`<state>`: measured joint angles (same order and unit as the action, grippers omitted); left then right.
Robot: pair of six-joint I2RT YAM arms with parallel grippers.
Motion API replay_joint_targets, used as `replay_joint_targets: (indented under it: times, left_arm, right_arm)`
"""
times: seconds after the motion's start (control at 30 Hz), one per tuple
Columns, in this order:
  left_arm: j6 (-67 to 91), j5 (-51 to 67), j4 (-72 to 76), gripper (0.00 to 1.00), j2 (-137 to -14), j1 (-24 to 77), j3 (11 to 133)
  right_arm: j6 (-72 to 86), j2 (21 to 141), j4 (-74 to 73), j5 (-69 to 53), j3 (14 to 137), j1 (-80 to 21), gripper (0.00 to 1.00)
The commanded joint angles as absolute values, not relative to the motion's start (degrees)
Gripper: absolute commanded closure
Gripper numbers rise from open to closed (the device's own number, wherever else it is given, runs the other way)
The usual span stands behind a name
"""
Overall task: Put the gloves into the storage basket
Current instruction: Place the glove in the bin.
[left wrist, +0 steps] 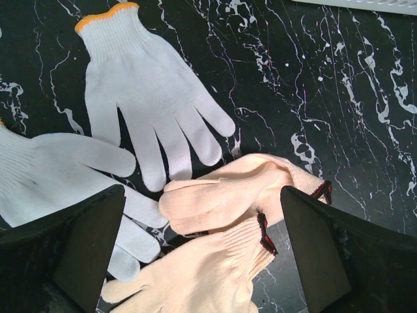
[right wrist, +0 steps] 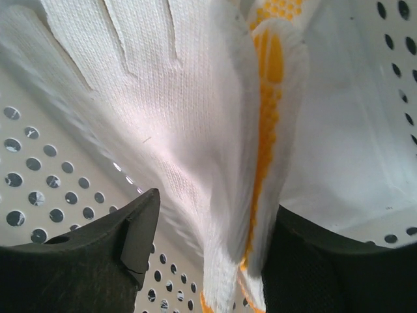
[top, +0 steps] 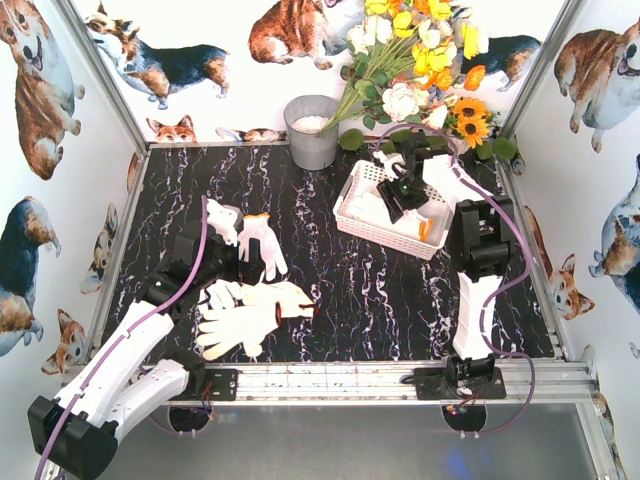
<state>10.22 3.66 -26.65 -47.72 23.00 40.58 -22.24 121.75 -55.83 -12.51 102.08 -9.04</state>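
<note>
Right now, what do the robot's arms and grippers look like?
Both arms have white shell links and black joints: the left arm, the right arm. A purple cable runs along each. The left gripper and right gripper have matte black, wedge-shaped fingers.

Flowers (top: 415,55), bucket (top: 312,135) near basket's (top: 388,233) far side
</note>
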Motion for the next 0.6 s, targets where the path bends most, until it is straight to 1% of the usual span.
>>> replay_joint_targets:
  times: [0.0, 0.27, 0.43, 0.57]
  left_arm:
    - [9.58, 3.87, -25.61, 0.00, -47.14, 22.20, 40.25]
    - [9.58, 3.70, -25.66, 0.00, -47.12, 22.21, 40.25]
    - [9.58, 3.69, -25.58, 0.00, -47.20, 22.15, 40.24]
    - [9.58, 3.69, -25.66, 0.00, -47.29, 22.17, 40.18]
  right_arm:
    - [-21.96, 116.52, -51.97, -8.49, 100.48, -8.76, 0.39]
    - [-19.76, 113.05, -46.08, -5.41, 95.41, -7.63, 0.38]
    - [-19.34, 113.39, -45.86, -5.02, 94.85, -7.12, 0.50]
    - [-19.04, 114.43, -45.58, -5.52, 93.96, -7.12, 0.63]
